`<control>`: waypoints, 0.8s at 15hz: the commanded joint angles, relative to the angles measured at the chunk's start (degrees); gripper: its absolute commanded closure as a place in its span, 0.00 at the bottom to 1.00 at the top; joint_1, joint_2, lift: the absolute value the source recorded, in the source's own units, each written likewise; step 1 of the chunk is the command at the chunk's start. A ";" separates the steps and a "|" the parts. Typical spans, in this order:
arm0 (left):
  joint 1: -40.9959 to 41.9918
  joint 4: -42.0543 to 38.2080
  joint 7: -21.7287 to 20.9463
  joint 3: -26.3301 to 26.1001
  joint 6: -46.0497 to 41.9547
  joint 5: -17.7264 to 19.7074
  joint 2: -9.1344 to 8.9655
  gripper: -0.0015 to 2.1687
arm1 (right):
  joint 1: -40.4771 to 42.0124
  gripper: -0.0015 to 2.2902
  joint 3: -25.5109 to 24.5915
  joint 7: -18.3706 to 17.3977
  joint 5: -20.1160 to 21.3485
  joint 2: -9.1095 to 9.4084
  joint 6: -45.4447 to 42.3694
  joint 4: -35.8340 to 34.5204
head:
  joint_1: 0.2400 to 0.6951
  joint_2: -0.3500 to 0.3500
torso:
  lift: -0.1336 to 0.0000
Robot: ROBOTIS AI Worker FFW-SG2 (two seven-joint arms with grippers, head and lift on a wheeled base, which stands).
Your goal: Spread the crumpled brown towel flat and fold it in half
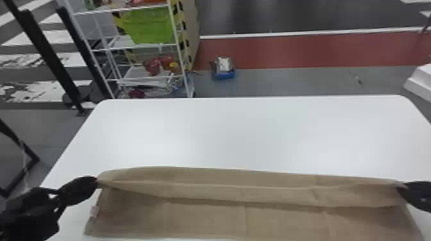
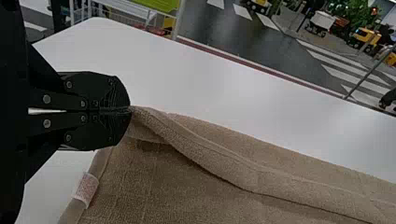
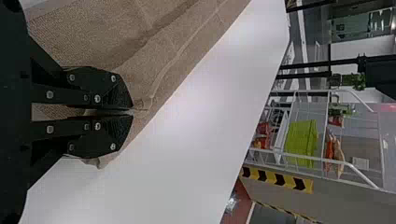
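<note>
The brown towel (image 1: 205,218) lies wide across the near part of the white table, its far edge lifted and folded over in a long roll between both grippers. At its left far corner my left gripper (image 1: 96,182) is shut on the cloth; the left wrist view has that gripper (image 2: 130,110) pinching the towel corner (image 2: 154,122), with a pale tag (image 2: 86,188) beside it. My right gripper (image 1: 401,187) holds the right far corner, and in the right wrist view the gripper (image 3: 132,112) is closed on the towel's edge (image 3: 161,74).
The white table (image 1: 243,134) stretches beyond the towel to its far edge. Behind it stand a white shelf rack (image 1: 141,77) with a green bin (image 1: 149,25) and, on the floor, a small blue container (image 1: 223,74). Black posts (image 1: 51,57) are at the far left.
</note>
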 commanded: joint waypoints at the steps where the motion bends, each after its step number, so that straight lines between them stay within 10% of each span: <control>1: 0.36 1.06 -0.32 2.62 -3.93 1.78 -0.34 0.62 | 0.24 0.46 -1.80 0.11 -0.54 0.07 0.33 -0.46 | 1.00 0.70 | 0.00; 12: 3.18 3.61 0.82 6.13 -21.68 4.15 -1.48 0.61 | 3.75 0.46 -2.77 1.42 -1.51 0.42 -2.48 -2.13 | 1.00 0.66 | 0.00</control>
